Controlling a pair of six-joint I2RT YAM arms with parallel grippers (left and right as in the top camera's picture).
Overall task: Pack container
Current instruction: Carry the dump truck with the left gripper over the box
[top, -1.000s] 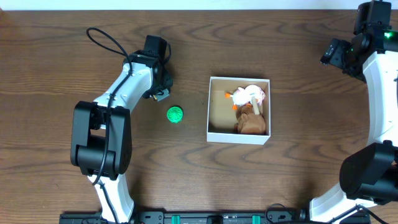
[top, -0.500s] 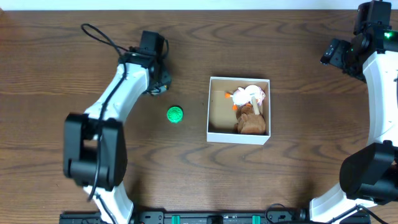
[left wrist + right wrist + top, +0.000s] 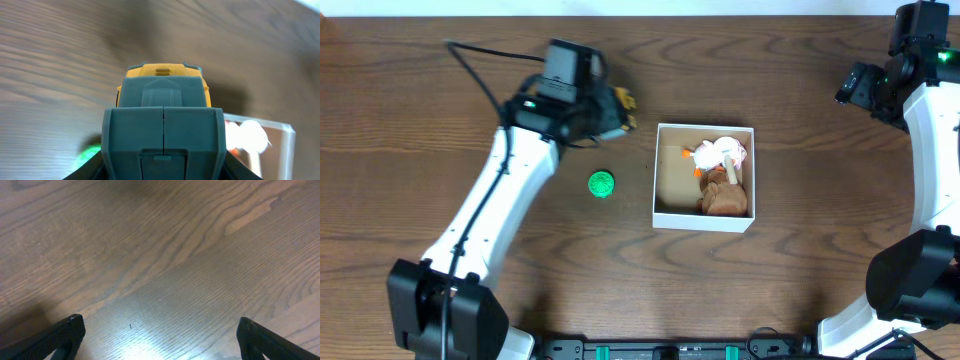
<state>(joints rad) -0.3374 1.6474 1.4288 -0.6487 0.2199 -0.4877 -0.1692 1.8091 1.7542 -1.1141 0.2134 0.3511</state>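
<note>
The container is a white-walled square box with a brown inside, at the table's middle. In it lie a white toy and a brown toy. My left gripper is shut on a yellow toy and holds it above the table, just left of the box's far left corner. In the left wrist view the yellow toy sticks out past the closed fingers, with the box at lower right. A green ball lies left of the box. My right gripper is open over bare wood at the far right.
The table is dark brown wood. A black cable loops off the left arm at the far left. The right arm stands along the right edge.
My left gripper has lifted the yellow toy and swung right toward the box. The green ball, the box and the right arm have not moved.
</note>
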